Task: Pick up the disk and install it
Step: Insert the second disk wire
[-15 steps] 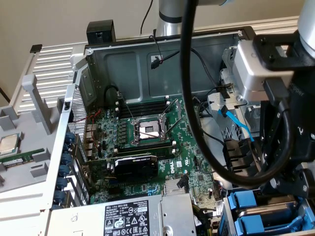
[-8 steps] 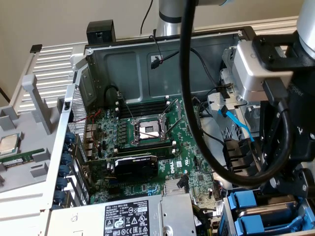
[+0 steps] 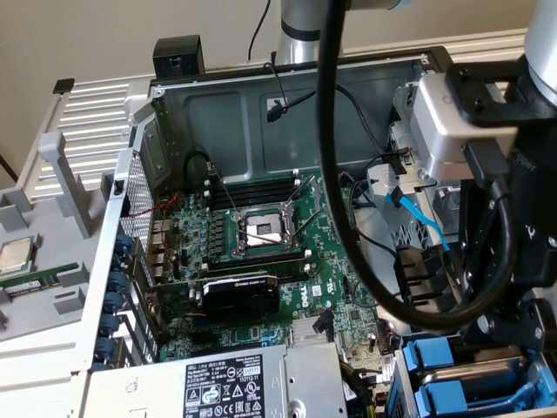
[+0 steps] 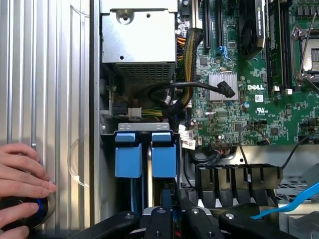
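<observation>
An open computer case (image 3: 261, 96) is seen with its motherboard (image 3: 261, 261) exposed. In the drive bay at the case's lower corner on the exterior view's right, two blue-fronted carriers (image 4: 146, 154) stand side by side. The disk (image 4: 163, 155) is taken to be one of them, probably the one nearer the motherboard, though which cannot be told for certain, since no label is visible. It appears already pushed into its slot.

The tool (image 4: 172, 219) is held directly over the bay, its black linkages spread just above the carriers' ends. Nothing can be made out between its fingertips, and whether it is parted or closed, or has hold of a carrier, cannot be told.

Several risks are judged from this position. The disk may be left only partly seated if it is pressed off-axis, because the slot is narrow and the neighbouring carrier lies touching or just beside it. The black cable (image 4: 199, 89) looped near the bay, and the blue cable (image 4: 289, 201) beside the tool, could be snagged by the linkages. A person's hand (image 4: 22, 174) rests on a round black device on the ribbed surface beside the case, well apart from the bay.
</observation>
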`<state>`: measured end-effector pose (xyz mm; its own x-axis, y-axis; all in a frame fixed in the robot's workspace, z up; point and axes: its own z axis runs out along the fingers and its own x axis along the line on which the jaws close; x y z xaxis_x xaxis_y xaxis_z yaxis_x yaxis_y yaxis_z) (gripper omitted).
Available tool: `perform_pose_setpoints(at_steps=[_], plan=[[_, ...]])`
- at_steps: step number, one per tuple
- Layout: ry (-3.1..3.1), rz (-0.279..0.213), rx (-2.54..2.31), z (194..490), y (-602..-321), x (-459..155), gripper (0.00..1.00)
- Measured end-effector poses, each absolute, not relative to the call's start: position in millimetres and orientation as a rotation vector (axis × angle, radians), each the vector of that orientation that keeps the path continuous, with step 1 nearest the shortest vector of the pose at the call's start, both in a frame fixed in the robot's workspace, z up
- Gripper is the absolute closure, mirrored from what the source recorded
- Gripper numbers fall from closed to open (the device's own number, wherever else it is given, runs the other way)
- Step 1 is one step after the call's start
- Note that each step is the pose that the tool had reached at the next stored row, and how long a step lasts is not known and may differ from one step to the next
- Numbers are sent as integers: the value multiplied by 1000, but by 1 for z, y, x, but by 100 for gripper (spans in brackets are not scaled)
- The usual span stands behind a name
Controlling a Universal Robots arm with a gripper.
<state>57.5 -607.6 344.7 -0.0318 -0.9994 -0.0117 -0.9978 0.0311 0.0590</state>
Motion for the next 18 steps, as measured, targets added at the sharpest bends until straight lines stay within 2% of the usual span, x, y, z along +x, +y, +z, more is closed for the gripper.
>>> perform_pose_setpoints(at_steps=[18], plan=[[-2234,-74,2165,345,-608,57,84]])
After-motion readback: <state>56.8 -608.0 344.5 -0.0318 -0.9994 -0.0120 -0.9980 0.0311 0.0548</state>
